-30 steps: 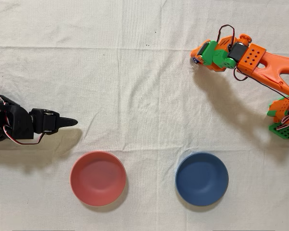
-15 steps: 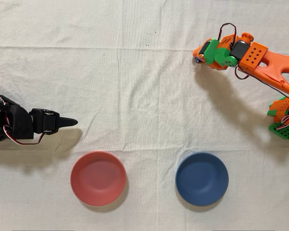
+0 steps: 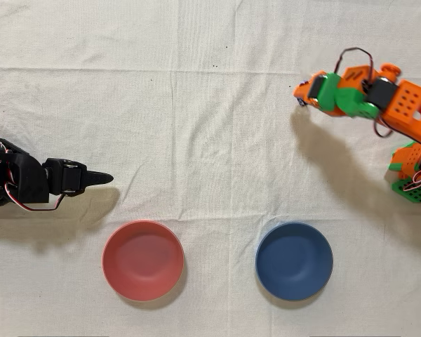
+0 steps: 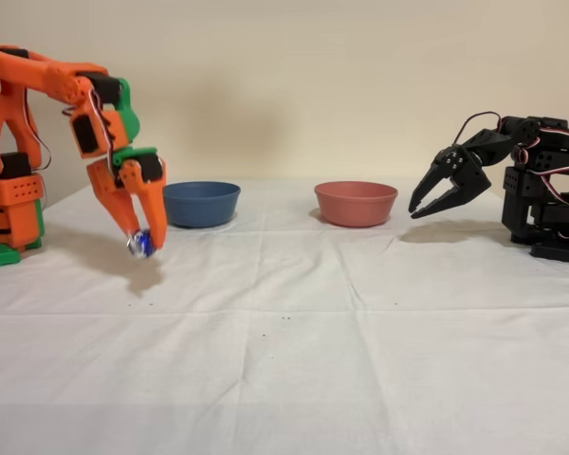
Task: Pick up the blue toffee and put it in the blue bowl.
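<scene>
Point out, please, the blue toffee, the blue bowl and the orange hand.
blue toffee (image 4: 140,245), fixed view, its foil body.
blue bowl (image 3: 294,261), overhead view, its inner floor.
orange hand (image 4: 138,241), fixed view, between its fingertips.

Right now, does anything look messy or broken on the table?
Nothing stands out. The blue bowl and the pink-red bowl sit upright, nothing is spilled, and the orange jaws hold the blue toffee above the wrinkled white cloth.
</scene>
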Tool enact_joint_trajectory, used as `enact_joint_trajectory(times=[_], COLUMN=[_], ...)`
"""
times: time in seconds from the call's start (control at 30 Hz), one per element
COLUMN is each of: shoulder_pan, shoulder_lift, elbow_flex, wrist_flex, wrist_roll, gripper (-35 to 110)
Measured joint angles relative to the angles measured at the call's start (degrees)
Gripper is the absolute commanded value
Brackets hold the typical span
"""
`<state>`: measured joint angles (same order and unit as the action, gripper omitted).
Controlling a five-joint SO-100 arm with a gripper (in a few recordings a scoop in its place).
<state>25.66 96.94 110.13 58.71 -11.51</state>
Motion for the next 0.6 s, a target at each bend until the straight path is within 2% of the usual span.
enact_joint_trajectory(times=[0.33, 0.6], shoulder_pan=[-17.84, -33.4], shoulder_lift=[18.46, 21.45], elbow_flex=[1.67, -1.85], wrist_flex=[8.09, 12.04], wrist_roll=[-0.18, -0.88], gripper=[10, 9])
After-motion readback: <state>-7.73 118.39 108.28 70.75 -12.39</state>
